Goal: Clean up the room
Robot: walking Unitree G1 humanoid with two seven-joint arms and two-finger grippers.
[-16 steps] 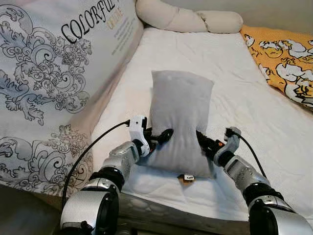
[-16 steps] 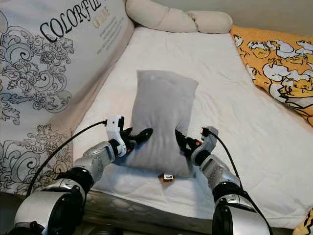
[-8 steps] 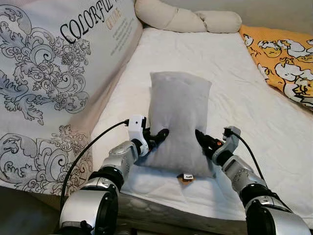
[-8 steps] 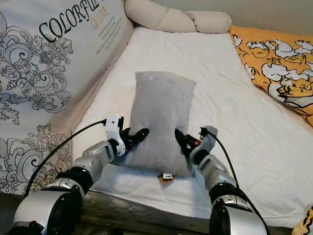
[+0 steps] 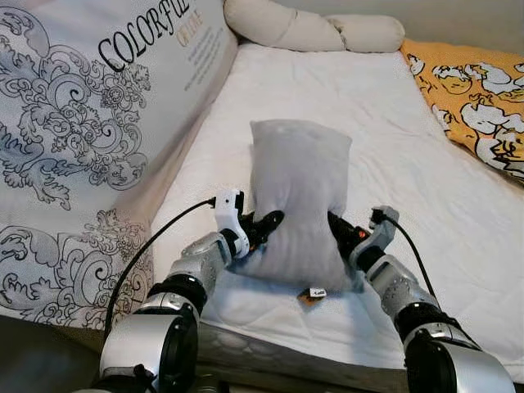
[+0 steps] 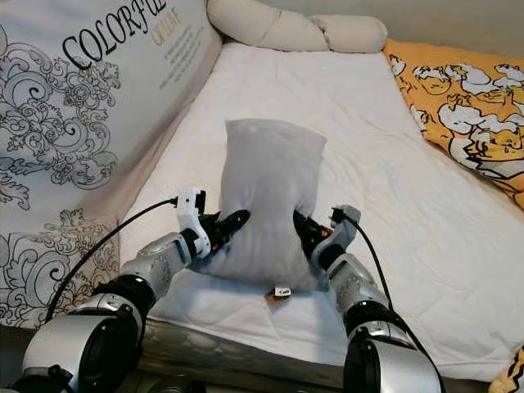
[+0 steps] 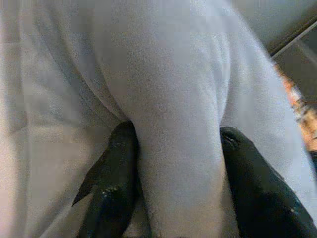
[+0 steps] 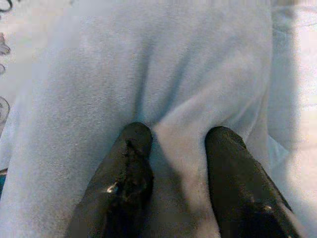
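A grey pillow (image 5: 299, 192) lies lengthwise on the white mattress (image 5: 393, 115), its near end by the bed's front edge. My left gripper (image 5: 268, 222) pinches a fold of the pillow's left side; in the left wrist view both black fingers (image 7: 114, 173) press into the fabric (image 7: 178, 148). My right gripper (image 5: 337, 229) grips the pillow's right side, and a ridge of cloth (image 8: 173, 148) bulges between its fingers (image 8: 131, 163). The pillow's near end looks squeezed and slightly raised. A small tag (image 5: 318, 291) hangs under it.
A large patterned cushion (image 5: 90, 139) printed with lettering leans along the left side of the bed. A cream bolster (image 5: 311, 29) lies at the head. An orange cartoon-print blanket (image 5: 479, 98) covers the right side. The mattress's front edge (image 5: 311, 344) is just below my arms.
Both grippers have barely moved, still squeezing the pillow's near end. The pillow has shifted slightly up and away from the front edge.
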